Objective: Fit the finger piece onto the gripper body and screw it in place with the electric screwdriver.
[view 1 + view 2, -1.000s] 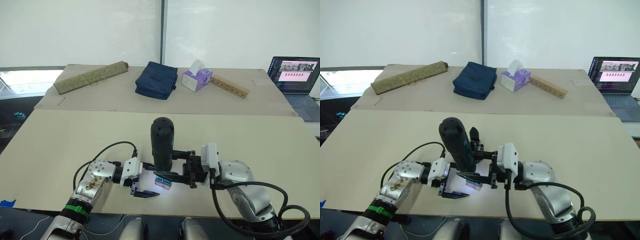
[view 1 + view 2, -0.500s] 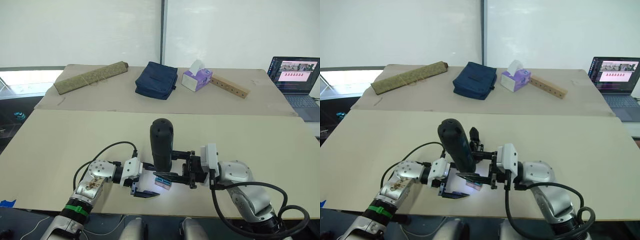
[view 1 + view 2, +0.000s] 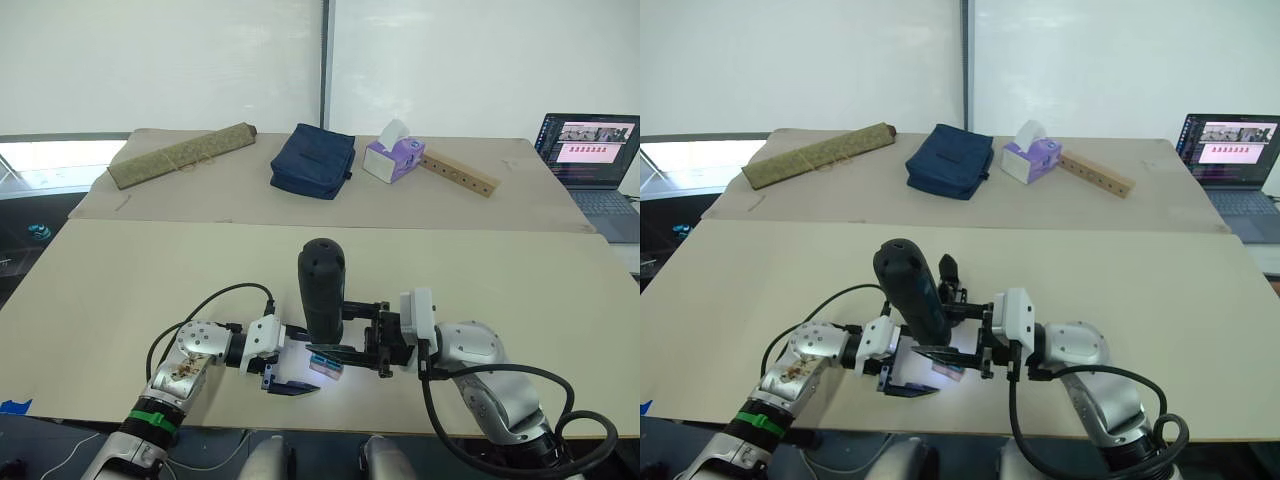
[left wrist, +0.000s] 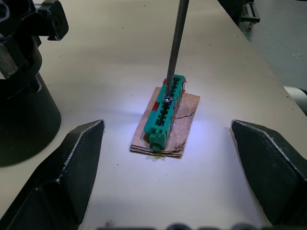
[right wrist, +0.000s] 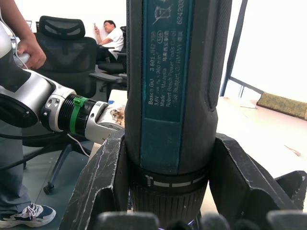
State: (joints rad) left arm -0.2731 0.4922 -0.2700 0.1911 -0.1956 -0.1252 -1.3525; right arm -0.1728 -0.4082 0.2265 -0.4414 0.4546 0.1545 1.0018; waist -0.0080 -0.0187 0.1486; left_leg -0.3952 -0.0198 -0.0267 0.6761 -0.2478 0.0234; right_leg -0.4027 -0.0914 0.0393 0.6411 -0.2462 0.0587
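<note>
The right pincer (image 3: 345,325) is clamping the electric screwdriver (image 3: 321,290) low on its barrel, holding it upright near the bottom centre of the left eye view, rounded end up and leaning a little toward the left of the frame. In the right wrist view its black fingers (image 5: 103,184) are pressing against both sides of the barrel, just below a teal label with white print. The thin metal bit (image 4: 176,45) is coming down onto a small green-topped tan block (image 4: 165,120), its tip touching a screw head in the green strip. That block is lying flat on the table (image 3: 150,270), lit by a bright patch of light. The left pincer (image 3: 290,375) is hanging wide open just beside the block on the left, with its two black fingers (image 4: 72,167) spread on either side of it and touching nothing. A black cable is looping from the left arm across the table. Toward the top of the frame, on a second table pushed against the first, a rolled olive mat (image 3: 180,155) is lying at the upper left, a dark blue bag (image 3: 313,160) near the centre, then a purple tissue box (image 3: 393,155) and a wooden bar with holes (image 3: 458,173). An open laptop (image 3: 590,150) is sitting at the far right edge.
</note>
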